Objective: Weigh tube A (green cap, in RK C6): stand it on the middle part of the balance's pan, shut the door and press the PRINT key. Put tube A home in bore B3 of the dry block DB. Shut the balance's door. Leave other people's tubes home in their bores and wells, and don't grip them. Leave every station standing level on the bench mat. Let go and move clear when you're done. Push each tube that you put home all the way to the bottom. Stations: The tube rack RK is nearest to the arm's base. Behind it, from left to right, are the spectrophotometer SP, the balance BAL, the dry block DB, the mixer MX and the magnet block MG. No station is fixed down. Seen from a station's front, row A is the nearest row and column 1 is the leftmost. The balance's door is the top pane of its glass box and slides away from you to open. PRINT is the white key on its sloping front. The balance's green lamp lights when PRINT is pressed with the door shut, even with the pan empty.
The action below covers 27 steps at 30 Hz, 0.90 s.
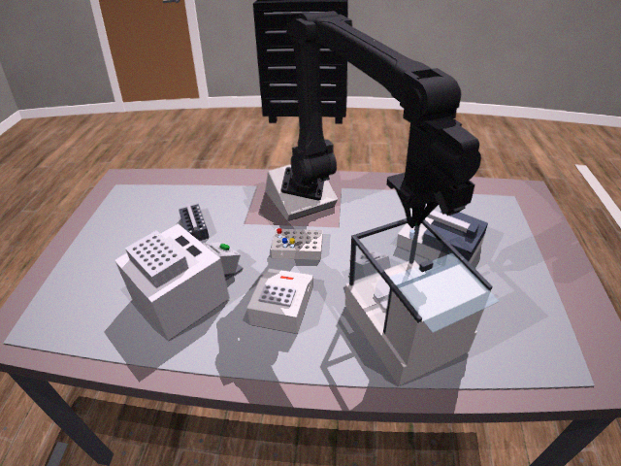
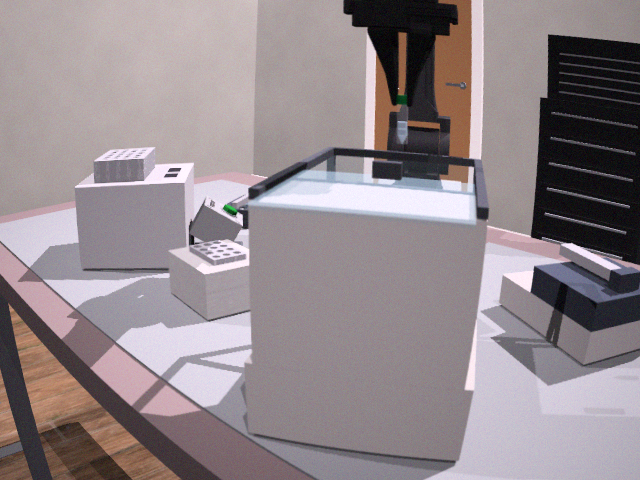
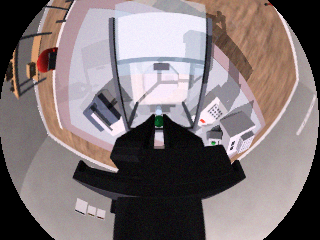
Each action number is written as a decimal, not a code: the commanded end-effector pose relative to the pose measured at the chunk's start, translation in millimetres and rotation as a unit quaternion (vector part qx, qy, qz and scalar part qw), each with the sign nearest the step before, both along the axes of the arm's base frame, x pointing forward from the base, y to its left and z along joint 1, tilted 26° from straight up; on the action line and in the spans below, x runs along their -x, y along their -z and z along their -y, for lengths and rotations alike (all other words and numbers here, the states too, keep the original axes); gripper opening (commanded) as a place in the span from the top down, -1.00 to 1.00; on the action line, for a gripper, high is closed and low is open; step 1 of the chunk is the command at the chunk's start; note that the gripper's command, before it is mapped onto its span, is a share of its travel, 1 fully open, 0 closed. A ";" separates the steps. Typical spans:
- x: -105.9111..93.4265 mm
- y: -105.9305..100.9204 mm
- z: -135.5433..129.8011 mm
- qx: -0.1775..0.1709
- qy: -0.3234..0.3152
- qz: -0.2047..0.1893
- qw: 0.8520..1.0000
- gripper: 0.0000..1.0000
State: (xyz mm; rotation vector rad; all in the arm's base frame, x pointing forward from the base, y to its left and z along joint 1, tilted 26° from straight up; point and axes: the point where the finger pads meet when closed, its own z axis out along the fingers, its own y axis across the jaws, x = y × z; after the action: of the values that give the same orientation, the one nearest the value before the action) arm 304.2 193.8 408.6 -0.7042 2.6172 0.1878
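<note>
My gripper (image 1: 412, 222) (image 2: 402, 103) (image 3: 159, 117) is shut on tube A by its green cap (image 2: 402, 99) (image 3: 159, 121). The clear tube (image 2: 402, 131) hangs upright, its tip above the top frame of the balance (image 1: 436, 346) (image 2: 361, 320), near the box's arm-side edge. The balance's glass door (image 1: 459, 285) (image 2: 361, 198) (image 3: 160, 35) is slid back, with its dark handle (image 1: 425, 265) (image 2: 386, 169) (image 3: 161, 66); the arm-side part of the top is open. The PRINT key and lamp cannot be made out. The dry block (image 1: 273, 318) (image 2: 227, 294) stands beside the balance.
The tube rack (image 1: 296, 254) holds red, blue and yellow caps. A dark blue-topped station (image 1: 464, 241) (image 2: 568, 289) stands beyond the balance. A tall white box (image 1: 175, 301) (image 2: 129, 227) stands by a small grey station (image 1: 228, 260) (image 2: 214, 222), which looks tilted, and a black block (image 1: 200, 228).
</note>
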 end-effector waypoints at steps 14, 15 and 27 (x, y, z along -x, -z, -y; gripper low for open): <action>-32.0 -6.1 32.8 -0.028 0.050 0.021 0.998 0.82; -35.1 -2.4 32.3 -0.026 0.050 0.017 0.998 0.82; -76.4 20.9 98.5 -0.061 0.152 0.013 0.986 0.82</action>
State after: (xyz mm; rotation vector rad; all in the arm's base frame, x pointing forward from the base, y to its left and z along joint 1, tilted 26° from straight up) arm 368.0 105.3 403.5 -0.3026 2.5898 0.2430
